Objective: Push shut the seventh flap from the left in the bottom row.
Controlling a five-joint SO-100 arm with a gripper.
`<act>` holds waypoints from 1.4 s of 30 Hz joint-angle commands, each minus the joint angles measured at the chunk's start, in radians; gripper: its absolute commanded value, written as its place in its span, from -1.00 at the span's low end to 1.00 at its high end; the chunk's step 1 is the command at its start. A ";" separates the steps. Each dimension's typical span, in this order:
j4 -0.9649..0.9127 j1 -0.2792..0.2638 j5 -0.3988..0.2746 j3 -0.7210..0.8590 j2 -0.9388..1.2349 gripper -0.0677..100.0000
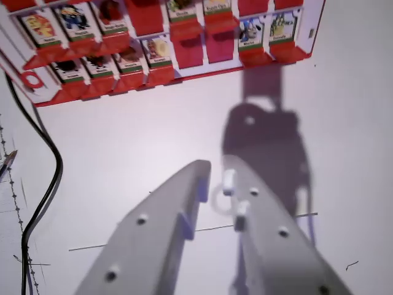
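Note:
A red and white flap board (202, 71) lies across the top of the wrist view, tilted down to the left. Its nearest row shows several upright picture flaps (157, 51) on the left, then two plain red flaps lying flat (189, 53) (220, 47). After them come two upright picture flaps, one blue and white (251, 32) and one green (282, 27). My gripper (216, 175) hovers over the bare table well below the board. Its two white fingers stand a narrow gap apart with nothing between them. The gripper's shadow (264, 141) reaches toward the board's right part.
A black cable (51, 184) runs down the wrist view's left side over the white table (123, 141). Thin pencil lines mark the table near the gripper. The board's left end has a red ring mark (31, 80).

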 commanded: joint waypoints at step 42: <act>-0.075 0.130 0.043 -0.601 -0.874 -0.95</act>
